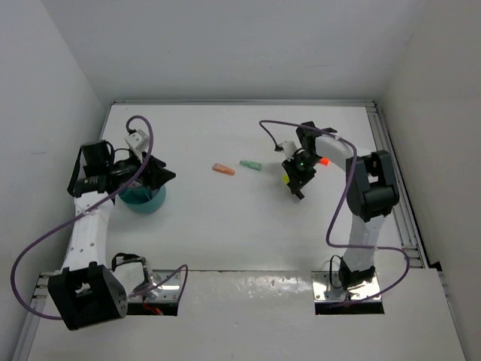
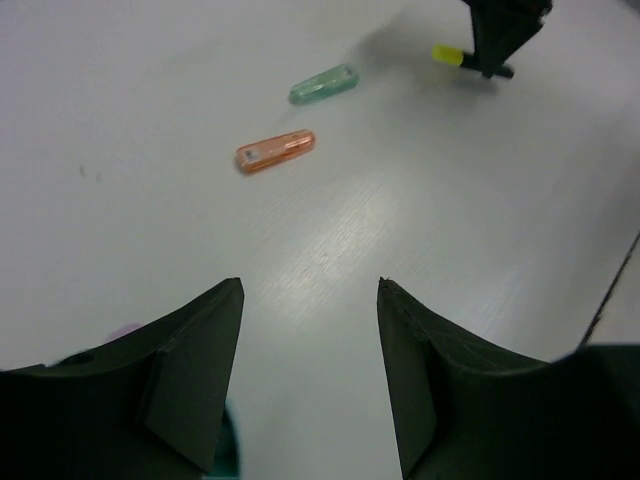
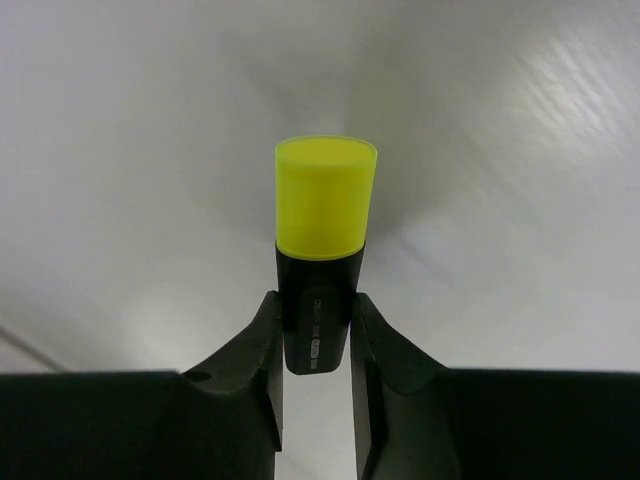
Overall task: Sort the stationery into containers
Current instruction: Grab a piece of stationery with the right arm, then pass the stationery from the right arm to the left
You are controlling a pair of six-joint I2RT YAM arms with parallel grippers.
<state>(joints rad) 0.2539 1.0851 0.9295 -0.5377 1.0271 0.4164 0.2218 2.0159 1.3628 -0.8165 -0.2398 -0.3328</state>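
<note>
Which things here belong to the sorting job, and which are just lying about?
Job:
yellow-capped highlighter, held in the right gripper
orange pen
mint green pen
teal bowl

Not the job:
purple cables
metal rail along the table's right edge

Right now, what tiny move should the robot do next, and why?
Probably carry the yellow-capped highlighter leftward toward the teal bowl: the right jaws are shut on it, and the bowl sits far left under the left arm.
</note>
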